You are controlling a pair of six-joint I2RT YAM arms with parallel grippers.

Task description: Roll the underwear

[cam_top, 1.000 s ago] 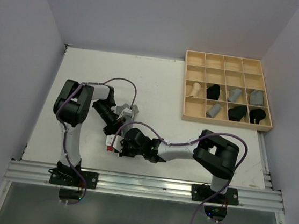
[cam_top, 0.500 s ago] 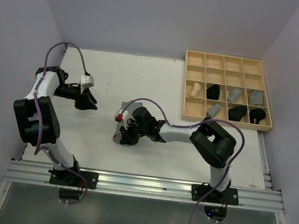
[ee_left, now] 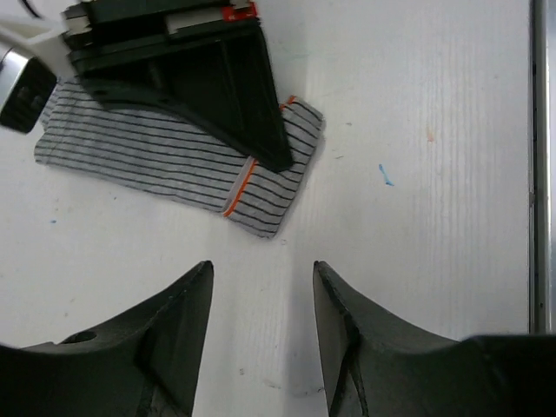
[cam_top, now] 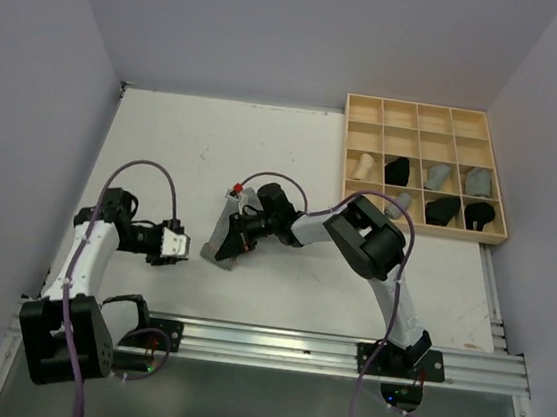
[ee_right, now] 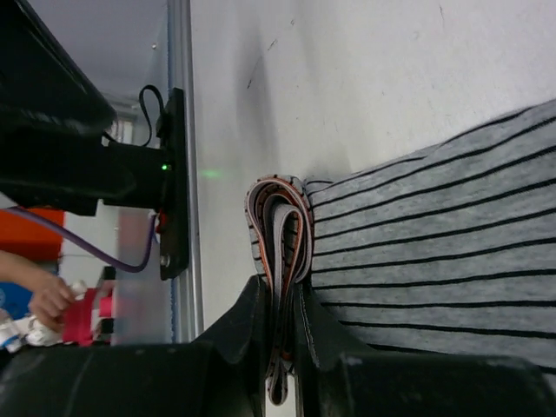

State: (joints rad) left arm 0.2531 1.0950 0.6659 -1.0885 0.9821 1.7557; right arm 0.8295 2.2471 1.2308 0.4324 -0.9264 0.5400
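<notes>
The grey black-striped underwear (ee_left: 148, 161) is seen as soft matt cloth, the white table (ee_left: 417, 287) as matt and faintly streaked.

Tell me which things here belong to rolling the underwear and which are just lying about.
In the job: striped grey underwear; right gripper, jaws shut on its folded edge; left gripper, jaws open, off the cloth.
Lying about: wooden grid tray; rolled garments in its compartments.
</notes>
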